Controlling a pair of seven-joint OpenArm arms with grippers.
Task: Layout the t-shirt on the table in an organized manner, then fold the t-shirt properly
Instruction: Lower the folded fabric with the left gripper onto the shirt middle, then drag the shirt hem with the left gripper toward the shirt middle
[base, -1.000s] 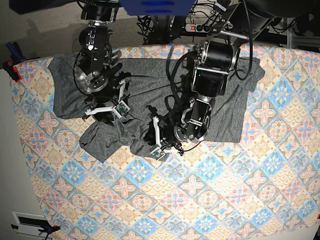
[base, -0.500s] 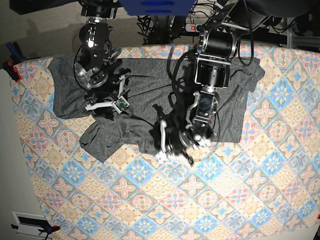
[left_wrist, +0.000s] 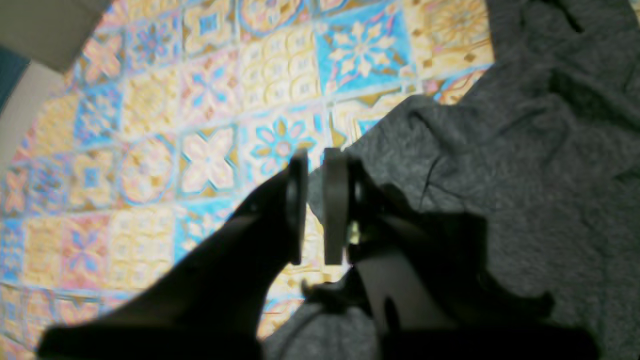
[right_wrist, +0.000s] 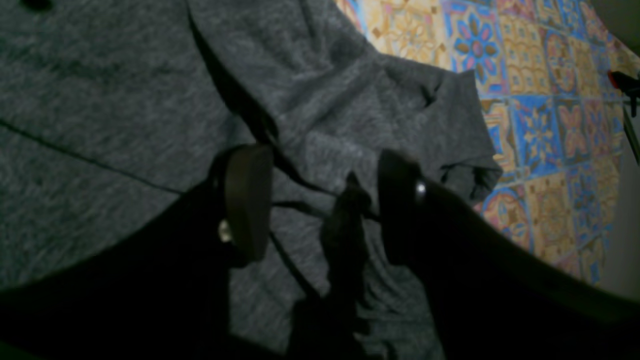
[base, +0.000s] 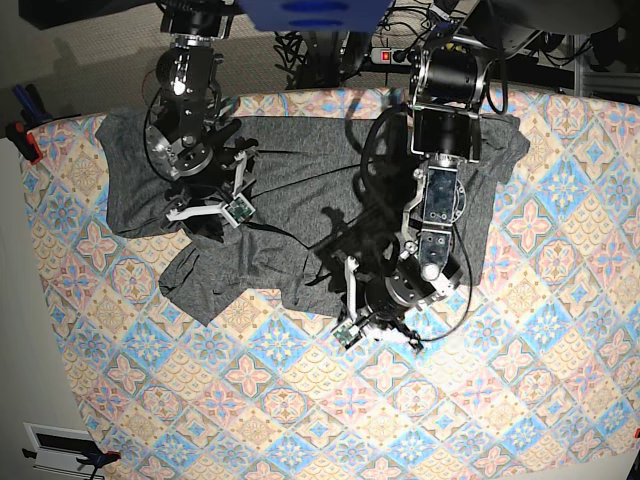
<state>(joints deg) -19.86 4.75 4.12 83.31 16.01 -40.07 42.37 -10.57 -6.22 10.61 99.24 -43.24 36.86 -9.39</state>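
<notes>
The dark-grey t-shirt (base: 300, 190) lies spread across the far part of the table (base: 450, 400), with its lower left part bunched and folded over. My left gripper (base: 350, 318) is at the shirt's near hem. In the left wrist view its fingers (left_wrist: 336, 200) stand barely parted, and the slim gap is empty. My right gripper (base: 205, 215) hovers over the shirt's left side. In the right wrist view its fingers (right_wrist: 248, 200) are wide apart over wrinkled fabric, beside a sleeve (right_wrist: 450, 125), with nothing gripped.
A power strip (base: 400, 55) and cables lie behind the table. A red clamp (base: 22, 140) sits at the table's left edge. Patterned cloth stretches from the hem to the table's near side.
The left gripper has dragged the shirt's near hem to the right and toward the front, and its fingers have closed slightly. The right gripper has shifted a little toward the back.
</notes>
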